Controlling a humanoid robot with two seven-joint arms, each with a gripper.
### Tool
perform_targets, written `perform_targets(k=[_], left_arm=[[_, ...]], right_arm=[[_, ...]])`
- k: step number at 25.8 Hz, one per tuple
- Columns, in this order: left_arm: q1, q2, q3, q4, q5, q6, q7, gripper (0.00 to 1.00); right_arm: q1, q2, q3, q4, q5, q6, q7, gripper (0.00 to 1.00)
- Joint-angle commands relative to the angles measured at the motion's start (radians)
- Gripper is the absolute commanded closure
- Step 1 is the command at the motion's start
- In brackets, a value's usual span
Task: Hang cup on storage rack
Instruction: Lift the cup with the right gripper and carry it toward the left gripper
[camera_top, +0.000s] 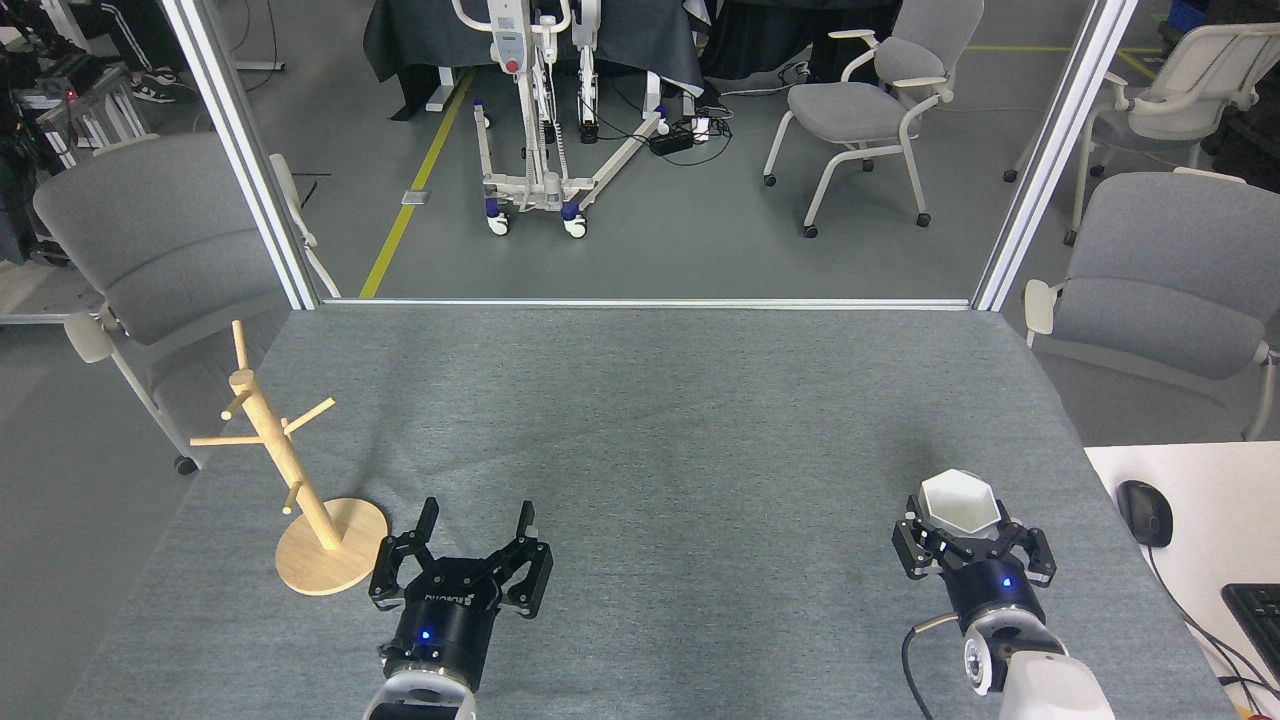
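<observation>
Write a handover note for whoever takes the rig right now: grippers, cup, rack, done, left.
Right gripper: fingers around the cup at the table's near right; whether they are clamped on it cannot be told. No lift is evident.
Left gripper: open, empty, well above the table just right of the rack.
Rack: upright at the near left, all pegs bare.
Done: right arm has reached the cup.
Left: secure the grip, lift, carry across to the rack, hang the cup on a peg, release.
</observation>
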Motion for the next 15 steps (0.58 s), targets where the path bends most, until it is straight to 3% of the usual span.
perform_targets(k=[1,10,15], left_arm=[[0.004,-0.001,0.0,-0.001,-0.001,0.0,0.001,0.01],[0.007,-0.001,0.0,-0.008,-0.001,0.0,0.001,0.01],[0.007,-0.001,0.002,-0.008,-0.001,0.002,0.001,0.01]], right_arm=[[-0.02,0.0,0.006,0.025,0.0,0.0,0.0,0.02],[-0.04,-0.003,0.015,0.045,0.003,0.0,0.0,0.03],[-0.046,-0.003,0.015,0.048,0.007,0.0,-0.001,0.24]])
